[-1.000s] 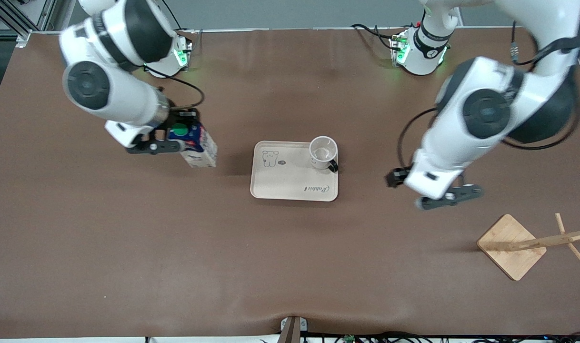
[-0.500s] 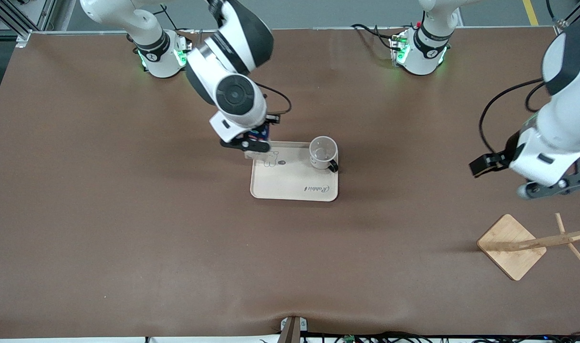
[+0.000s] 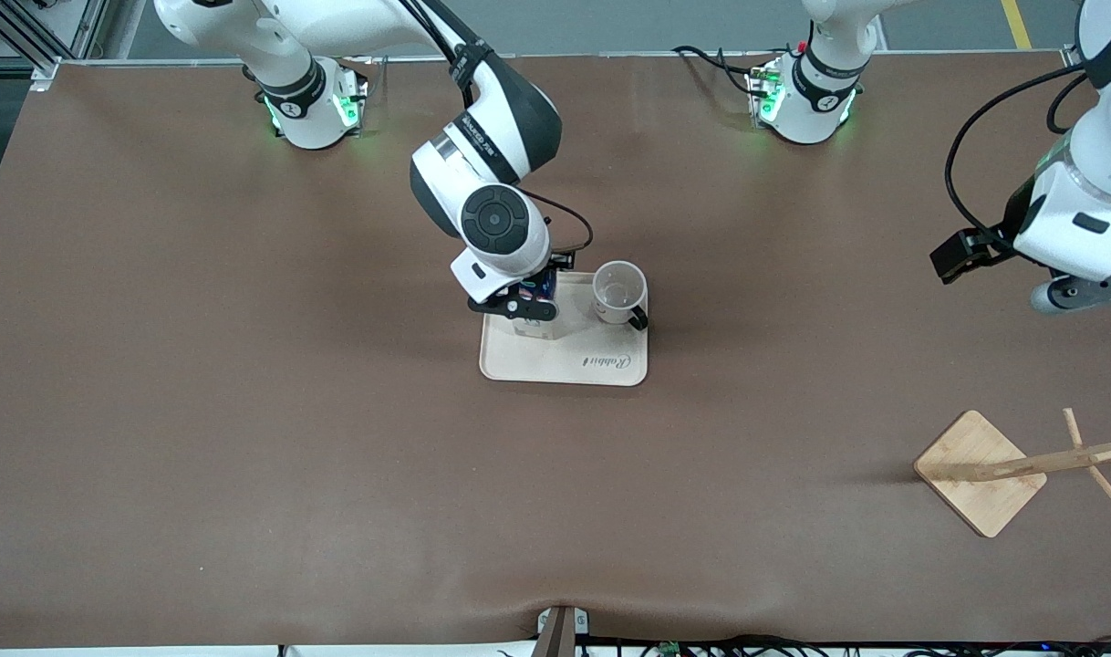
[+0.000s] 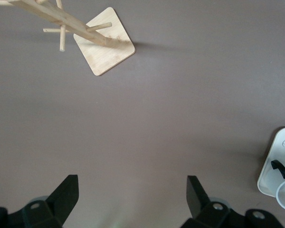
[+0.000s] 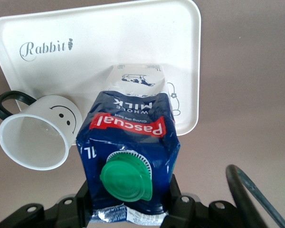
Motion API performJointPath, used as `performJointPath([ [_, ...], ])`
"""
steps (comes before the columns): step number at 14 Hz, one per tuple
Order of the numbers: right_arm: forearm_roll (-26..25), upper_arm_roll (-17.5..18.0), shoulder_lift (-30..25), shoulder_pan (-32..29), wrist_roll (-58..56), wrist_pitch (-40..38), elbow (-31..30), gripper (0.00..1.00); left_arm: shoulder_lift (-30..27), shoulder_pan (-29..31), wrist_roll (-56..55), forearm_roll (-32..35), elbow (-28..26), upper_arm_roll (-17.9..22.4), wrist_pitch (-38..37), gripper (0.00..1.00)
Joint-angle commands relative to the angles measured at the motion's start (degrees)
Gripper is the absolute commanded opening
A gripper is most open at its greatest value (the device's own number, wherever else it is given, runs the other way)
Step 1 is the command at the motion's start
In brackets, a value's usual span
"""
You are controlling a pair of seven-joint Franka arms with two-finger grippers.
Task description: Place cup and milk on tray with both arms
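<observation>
The cream tray (image 3: 601,365) lies mid-table with "Rabbit" script. The white smiley cup (image 3: 619,292) stands on the tray's corner toward the left arm's end. My right gripper (image 3: 519,306) is shut on the blue and white milk carton (image 3: 533,315) near its green cap (image 5: 127,179). It holds the carton upright over the tray's bear drawing, beside the cup (image 5: 38,135). I cannot tell whether its base touches the tray (image 5: 109,42). My left gripper (image 3: 1080,294) is open and empty, up over bare table at the left arm's end; its fingers (image 4: 66,194) stand wide apart.
A wooden stand with a square base (image 3: 980,470) and pegs sits toward the left arm's end, nearer the front camera; it also shows in the left wrist view (image 4: 104,40). The brown table (image 3: 245,438) surrounds the tray.
My right arm carried the milk from the right arm's end of the table to over the tray. My left arm swung away from the tray toward its own end.
</observation>
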Motion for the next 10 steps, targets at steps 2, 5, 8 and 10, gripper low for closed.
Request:
performJointPath([
  [2, 1.26, -0.77, 1.77, 1.53, 1.06, -1.05, 1.51, 0.33, -5.22, -4.21, 7.87, -2.85, -3.29, 6.24, -0.20, 1.00],
  [5, 0.74, -0.77, 2.64, 1.63, 0.80, -0.79, 1.16, 0.47, -8.48, -12.66, 10.33, -7.78, -6.71, 18.29, 0.15, 1.00],
  [8, -0.31, -0.77, 3.44, 2.06, 0.53, -0.52, 1.25, 0.78, -11.55, -14.35, 12.10, -8.84, -10.57, 19.81, 1.29, 1.00],
  [10, -0.32, -0.86, 3.35, 1.71, 0.18, -0.61, 1.34, 1.00, -15.41, -14.44, 12.01, -9.63, -15.83, 19.81, 4.18, 1.00],
])
